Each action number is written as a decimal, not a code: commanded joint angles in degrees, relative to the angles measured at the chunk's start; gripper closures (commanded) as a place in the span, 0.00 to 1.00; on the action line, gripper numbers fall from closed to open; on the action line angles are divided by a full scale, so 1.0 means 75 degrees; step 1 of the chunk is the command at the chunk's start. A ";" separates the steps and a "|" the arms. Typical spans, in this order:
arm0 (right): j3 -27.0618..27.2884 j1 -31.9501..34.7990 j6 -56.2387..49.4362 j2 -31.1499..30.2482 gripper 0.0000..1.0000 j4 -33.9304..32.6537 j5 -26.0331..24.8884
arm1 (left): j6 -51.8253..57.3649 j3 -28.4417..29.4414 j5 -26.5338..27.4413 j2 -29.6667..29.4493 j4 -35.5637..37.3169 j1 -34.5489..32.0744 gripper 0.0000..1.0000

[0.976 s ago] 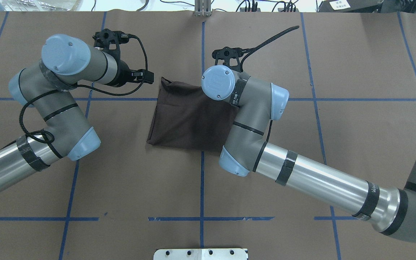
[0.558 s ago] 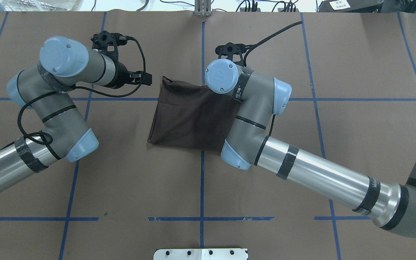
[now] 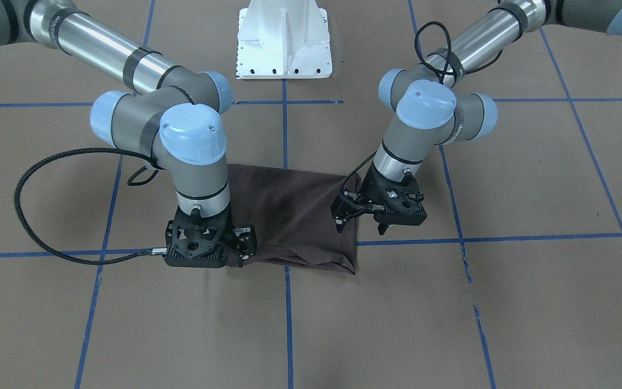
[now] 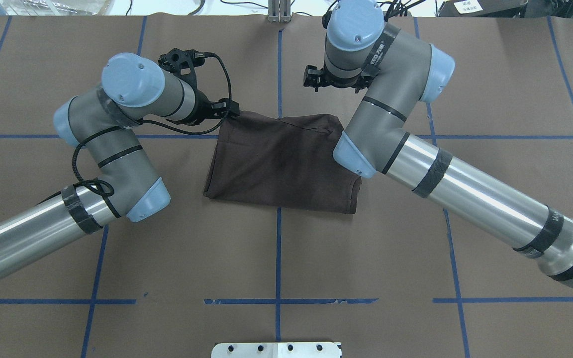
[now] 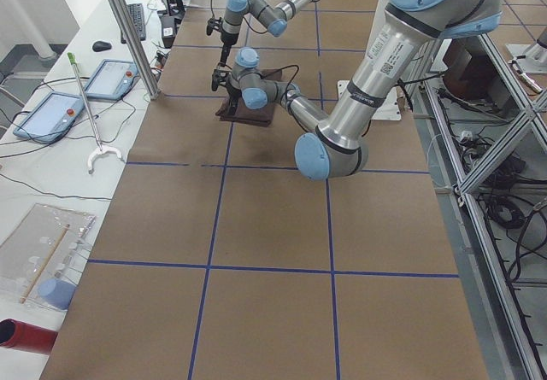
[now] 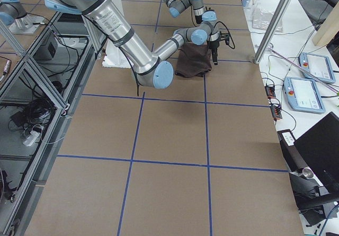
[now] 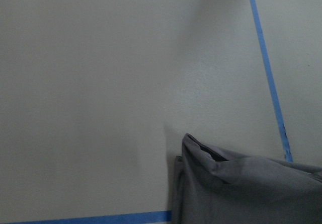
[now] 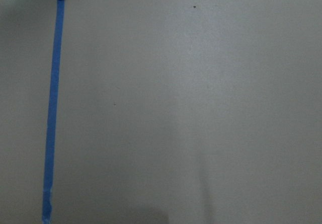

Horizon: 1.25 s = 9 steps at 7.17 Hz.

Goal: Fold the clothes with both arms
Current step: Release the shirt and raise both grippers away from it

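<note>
Layout: read across the overhead view, with every place given against the T-shirt.
Left arm (image 4: 117, 149): bent in from the robot's left of the T-shirt (image 4: 281, 159), wrist angled down toward the garment's far left corner.
Left gripper (image 3: 360, 227): fingers spread apart and empty, poised just above that far left corner. Probably set there to pinch the edge for another fold.
T-shirt: folded into a compact rectangle, lying flat on the table (image 4: 490, 99). Layered edges showing at the far left corner in the left wrist view, no part lifted.
Right gripper (image 3: 214, 254): just beside the T-shirt's far right corner. No cloth hanging from it, and only bare paper in its wrist view. Fingers spread wide, nearly fully open, though cannot tell whether they are moving.
Right arm (image 4: 465, 194): reaching in from the robot's right, elbow crossing over the T-shirt's right edge. Likely posed to mirror the left side.
Stage: judged late, with the garment already small and tidy.
Next: likely a matched grasp of both far corners, then a carry toward the near edge.
Risk: catching only the top layer, or uneven pulls skewing the stack.
</note>
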 commanded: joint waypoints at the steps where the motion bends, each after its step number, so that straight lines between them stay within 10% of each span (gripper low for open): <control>1: 0.0509 0.0359 -0.0399 -0.0433 0.00 0.0008 0.0500 | -0.0805 0.0955 0.0484 -0.0640 -0.0232 0.0067 0.30; 7: 0.0862 0.0360 -0.0400 -0.0727 0.00 -0.0027 0.0489 | -0.1826 0.1413 0.0557 -0.0968 -0.0340 0.0513 0.37; 9: 0.0874 0.0348 -0.0400 -0.0739 0.00 -0.0027 0.0465 | -0.1838 0.1450 0.0837 -0.0981 -0.0363 0.0455 0.57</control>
